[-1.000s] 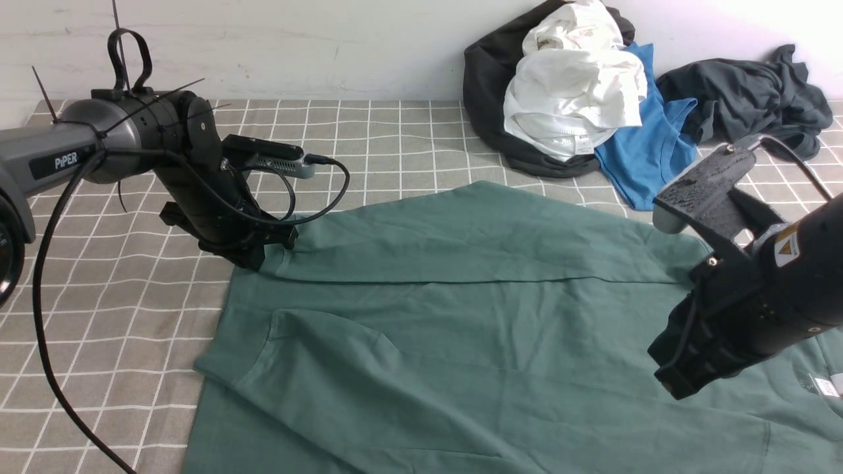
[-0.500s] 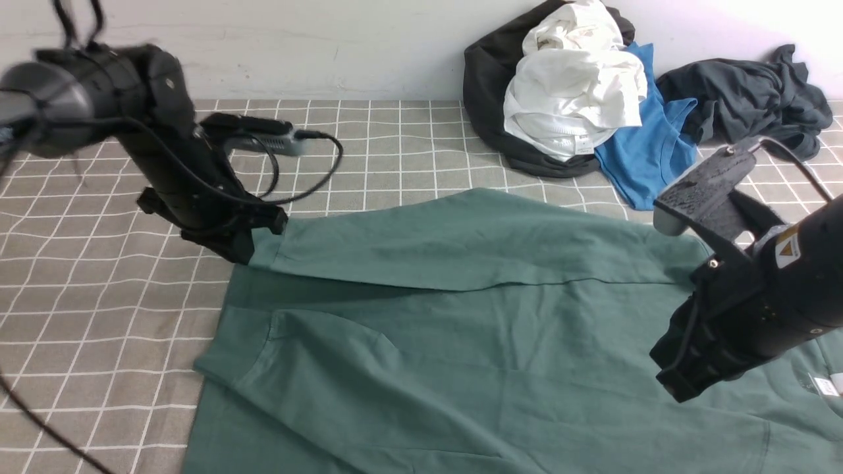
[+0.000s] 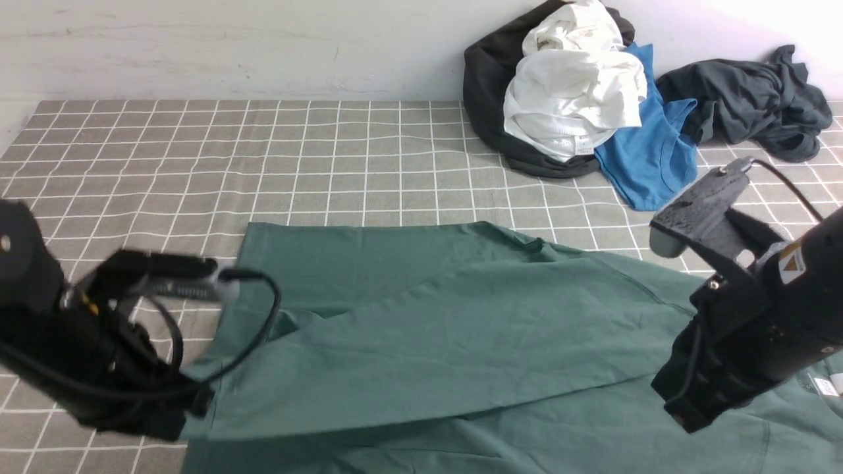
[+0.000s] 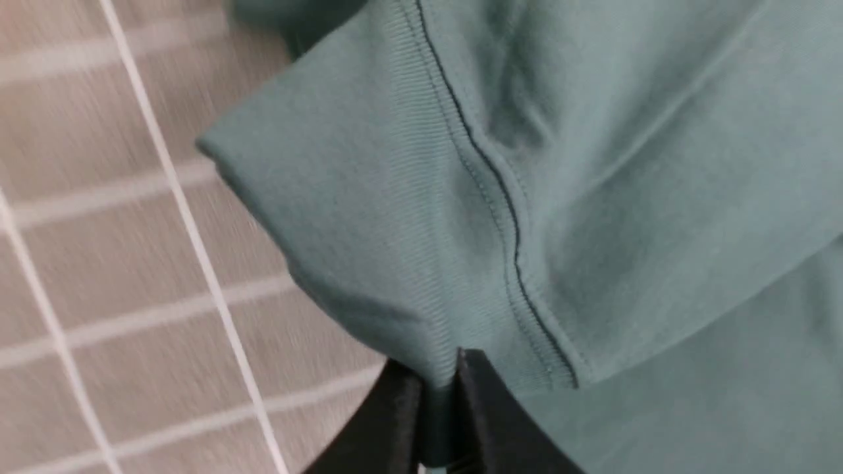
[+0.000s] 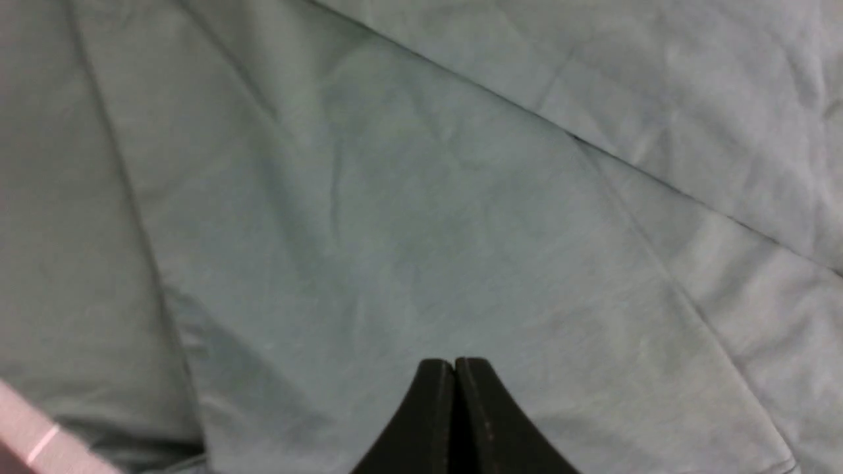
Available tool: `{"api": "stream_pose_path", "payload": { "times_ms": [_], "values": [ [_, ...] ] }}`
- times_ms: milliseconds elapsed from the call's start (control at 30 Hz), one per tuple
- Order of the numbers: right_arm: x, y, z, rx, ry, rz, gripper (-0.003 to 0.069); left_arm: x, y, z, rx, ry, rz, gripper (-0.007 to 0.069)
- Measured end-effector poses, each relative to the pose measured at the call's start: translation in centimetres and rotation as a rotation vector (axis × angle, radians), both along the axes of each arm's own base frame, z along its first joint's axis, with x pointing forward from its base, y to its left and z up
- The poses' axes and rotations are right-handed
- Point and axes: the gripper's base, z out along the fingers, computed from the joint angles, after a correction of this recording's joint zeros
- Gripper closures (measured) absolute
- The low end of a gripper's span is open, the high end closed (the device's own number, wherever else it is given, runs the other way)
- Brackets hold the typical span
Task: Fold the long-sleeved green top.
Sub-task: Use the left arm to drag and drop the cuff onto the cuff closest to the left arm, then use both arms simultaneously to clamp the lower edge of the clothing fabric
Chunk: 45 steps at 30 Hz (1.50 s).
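The green long-sleeved top (image 3: 461, 329) lies spread over the near half of the checked cloth. Its far sleeve is drawn across the body toward the near left. My left gripper (image 3: 191, 411) is shut on that sleeve's ribbed cuff (image 4: 408, 217), low at the near left; in the left wrist view the gripper (image 4: 438, 388) pinches the cuff's edge between its black fingers. My right gripper (image 3: 688, 415) is shut and empty, hovering above the top's right part near the white neck label (image 3: 826, 387). In the right wrist view the closed right gripper (image 5: 454, 363) points at plain green fabric (image 5: 421, 217).
A pile of black, white and bright blue garments (image 3: 579, 99) lies at the back right by the wall, with a dark grey garment (image 3: 751, 99) beside it. The grey checked tablecloth (image 3: 197, 158) covers the table.
My left gripper has moved from the far left down to the near left, pulling the sleeve cuff across the top's body. The right arm has barely moved.
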Motion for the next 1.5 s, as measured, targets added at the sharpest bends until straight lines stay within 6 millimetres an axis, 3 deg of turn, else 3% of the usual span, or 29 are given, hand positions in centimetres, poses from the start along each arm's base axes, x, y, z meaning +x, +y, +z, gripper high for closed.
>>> {"api": "stream_pose_path", "payload": {
  "times_ms": [100, 200, 367, 400, 433, 467, 500, 633, 733, 933, 1167, 1333, 1467, 1500],
  "values": [
    [-1.6, 1.1, 0.7, -0.004, -0.011, 0.103, 0.0667, -1.2, 0.1, -1.5, 0.012, 0.042, -0.04, 0.0539],
    [-3.5, 2.1, 0.1, -0.038, 0.033, 0.225, 0.0631, -1.6, 0.0, -1.7, -0.004, 0.048, -0.054, 0.0405],
    [-6.0, 3.0, -2.3, -0.097, 0.099, 0.386, 0.0501, -2.2, -0.4, -0.6, -0.033, 0.021, -0.064, 0.0203],
    [-6.8, 3.2, -3.3, -0.113, 0.11, 0.436, 0.0445, -2.7, -0.7, 0.0, -0.033, 0.001, -0.089, 0.0159],
    [-6.8, 3.3, -3.4, -0.113, 0.107, 0.442, 0.0437, -2.8, -0.8, 0.2, -0.032, -0.003, -0.094, 0.0159],
    [-7.8, 3.4, -4.8, -0.13, 0.11, 0.511, 0.0365, -3.7, -1.7, 1.1, -0.027, -0.038, -0.159, 0.013],
    [-7.8, 3.4, -4.8, -0.128, 0.104, 0.514, 0.0358, -3.7, -1.6, 1.1, -0.025, -0.039, -0.16, 0.0127],
    [-9.6, 3.2, -8.4, -0.158, 0.047, 0.639, 0.0244, -7.0, -4.3, 2.3, 0.034, -0.065, -0.443, 0.0116],
    [-9.9, 2.8, -10.4, -0.147, -0.046, 0.657, 0.0224, -9.5, -5.6, 0.9, 0.095, -0.008, -0.638, 0.0117],
    [-10.1, 2.3, -11.7, -0.144, -0.11, 0.695, 0.022, -12.3, -6.5, -2.4, 0.171, 0.011, -0.846, 0.0117],
    [-9.9, 2.5, -12.0, -0.154, -0.133, 0.748, 0.0221, -13.0, -7.8, -3.5, 0.186, -0.019, -0.953, 0.0117],
    [-9.5, 3.0, -13.3, -0.176, -0.103, 0.754, 0.0226, -13.4, -8.7, -4.3, 0.2, 0.007, -1.019, 0.0117],
    [-9.2, 3.2, -13.5, -0.174, -0.123, 0.744, 0.0277, -13.4, -9.1, -4.9, 0.207, 0.018, -1.036, 0.0117],
    [-9.1, 3.2, -13.5, -0.174, -0.129, 0.731, 0.0322, -13.4, -9.2, -5.1, 0.209, 0.02, -1.039, 0.0117]
  ]
}}
